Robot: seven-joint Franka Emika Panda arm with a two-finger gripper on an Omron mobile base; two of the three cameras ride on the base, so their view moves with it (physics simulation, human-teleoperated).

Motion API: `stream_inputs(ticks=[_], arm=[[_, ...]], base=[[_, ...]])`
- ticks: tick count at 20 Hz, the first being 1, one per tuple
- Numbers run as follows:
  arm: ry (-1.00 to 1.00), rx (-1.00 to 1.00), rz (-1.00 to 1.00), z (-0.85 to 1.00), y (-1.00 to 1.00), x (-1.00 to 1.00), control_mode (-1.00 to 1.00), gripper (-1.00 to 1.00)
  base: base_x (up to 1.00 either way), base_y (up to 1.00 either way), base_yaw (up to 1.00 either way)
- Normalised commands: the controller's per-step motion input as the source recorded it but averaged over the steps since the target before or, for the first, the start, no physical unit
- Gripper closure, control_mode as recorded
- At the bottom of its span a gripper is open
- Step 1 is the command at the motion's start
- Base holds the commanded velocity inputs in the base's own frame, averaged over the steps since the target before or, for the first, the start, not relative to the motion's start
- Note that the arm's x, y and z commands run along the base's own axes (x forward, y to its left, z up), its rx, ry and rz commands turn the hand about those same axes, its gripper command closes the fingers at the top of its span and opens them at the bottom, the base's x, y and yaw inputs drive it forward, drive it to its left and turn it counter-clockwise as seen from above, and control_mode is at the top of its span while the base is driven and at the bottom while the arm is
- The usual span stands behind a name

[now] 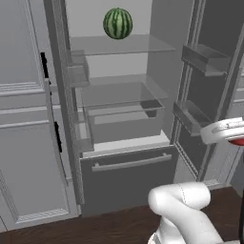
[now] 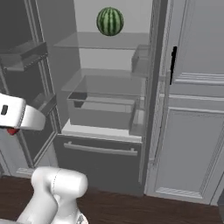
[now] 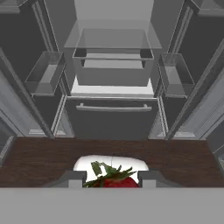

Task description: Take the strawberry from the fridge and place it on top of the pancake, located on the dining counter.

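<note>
Strawberry in my grip, out of the fridge.

My two-finger gripper (image 3: 112,178) is half closed on the tiny bright red strawberry (image 3: 117,182) with its green leafy cap, pinched between the dark fingertips (image 3: 74,178). I judge it light, soft and easily bruised, so I grip gently across its body. Well ahead stands the open dark grey fridge (image 3: 113,118), its striped green watermelon (image 1: 117,23) on the top shelf.

Base views: flank the arm left and right, sharing the open fridge (image 1: 119,119); hand view: faces it, farther back.
</note>
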Motion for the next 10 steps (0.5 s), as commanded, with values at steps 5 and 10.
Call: stream_inputs(ticks=[5, 10], arm=[[0.00, 0.00, 0.00, 0.00, 0.00, 0.00, 1.00, 1.00], [0.00, 0.00, 0.00, 0.00, 0.00, 0.00, 1.00, 1.00]], base=[[-0.85, -0.02, 0.17], [-0.12, 0.04, -0.75]])
